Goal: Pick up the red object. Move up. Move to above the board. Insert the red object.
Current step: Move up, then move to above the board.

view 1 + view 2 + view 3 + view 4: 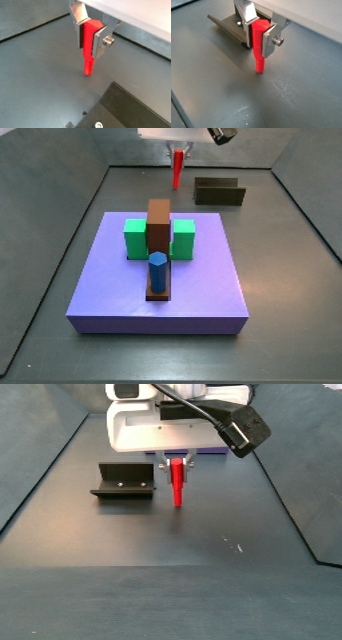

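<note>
Gripper point(262, 31), at top centre of both side views, is clamped on the upper end of the red object point(259, 50), which hangs vertically below the fingers point(272, 41), clear of the floor and beyond the board point(160, 278).
</note>
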You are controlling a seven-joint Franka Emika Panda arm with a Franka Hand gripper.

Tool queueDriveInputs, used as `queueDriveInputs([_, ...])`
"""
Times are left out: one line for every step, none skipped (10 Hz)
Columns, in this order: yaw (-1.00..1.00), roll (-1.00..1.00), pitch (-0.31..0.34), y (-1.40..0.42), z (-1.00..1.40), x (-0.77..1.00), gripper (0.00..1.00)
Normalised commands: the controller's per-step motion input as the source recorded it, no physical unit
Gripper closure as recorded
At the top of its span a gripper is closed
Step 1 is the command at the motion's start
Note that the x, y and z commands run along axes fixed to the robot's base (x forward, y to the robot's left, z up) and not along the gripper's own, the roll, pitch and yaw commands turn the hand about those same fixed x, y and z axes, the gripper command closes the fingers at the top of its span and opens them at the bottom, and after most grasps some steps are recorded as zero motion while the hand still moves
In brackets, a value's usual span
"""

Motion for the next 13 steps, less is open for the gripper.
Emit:
queueDriveInputs([-0.06,0.03,0.004,-0.02,0.83,0.03,1.00])
queueDriveInputs([-0.06,0.03,0.040,-0.02,0.68,-0.01,1.00])
queueDriveInputs([-0.03,0.06,0.027,-0.01,0.27,0.02,1.00])
queueDriveInputs([0.00,0.00,0.000,0.00,1.40,0.00,1.00])
queueDriveInputs([0.00,-0.01,0.022,0.00,1.40,-0.02,1.00])
queueDriveInputs([0.01,0.02,0.013,0.00,1.40,-0.04,1.00])
queueDriveInputs([0.00,0.01,0.016,0.00,1.40,0.01,1.00])
queueDriveInputs([0.01,0.00,0.061,0.01,1.40,0.04,1.00])
queueDriveInputs([0.00,0.01,0.086,0.00,0.74,0.03,1.00])
queueDriveInputs([0.00,0.01,0.072,0.00,0.33,0.04,1.00])
queueDriveInputs([-0.16,-0.03,0.137,-1.40,0.19,-0.14,1.00])
queueDriveInputs([-0.14,-0.02,0.131,-1.40,0.19,-0.14,1.00])
queueDriveInputs([-0.08,0.02,0.064,-1.40,0.19,-0.15,1.00])
